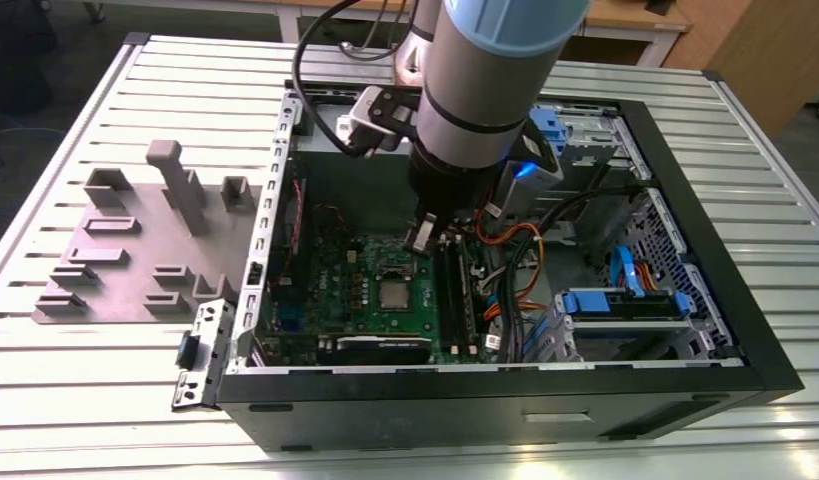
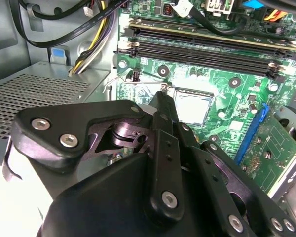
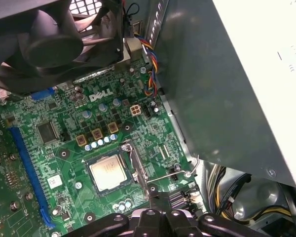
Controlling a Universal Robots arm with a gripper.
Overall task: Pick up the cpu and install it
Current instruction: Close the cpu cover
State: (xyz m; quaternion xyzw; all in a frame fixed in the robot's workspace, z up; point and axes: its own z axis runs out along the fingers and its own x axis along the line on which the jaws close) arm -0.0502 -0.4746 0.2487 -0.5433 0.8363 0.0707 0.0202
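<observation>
cpu seated in motherboard socket, end effector above, apparently pressed together, empty

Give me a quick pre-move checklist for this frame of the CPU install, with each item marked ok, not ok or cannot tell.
1. CPU seated in the socket on the green motherboard: ok, it lies flat and square in both wrist views.
2. Gripper free of the CPU: ok, it hangs above the board in the exterior view, apart from the chip.
3. Socket frame closed over the CPU: not ok, it stands open beside the chip.
4. Retention lever latched: cannot tell.
5. Cables away from the socket: ok, they run on the exterior view's right of the memory slots.
</observation>
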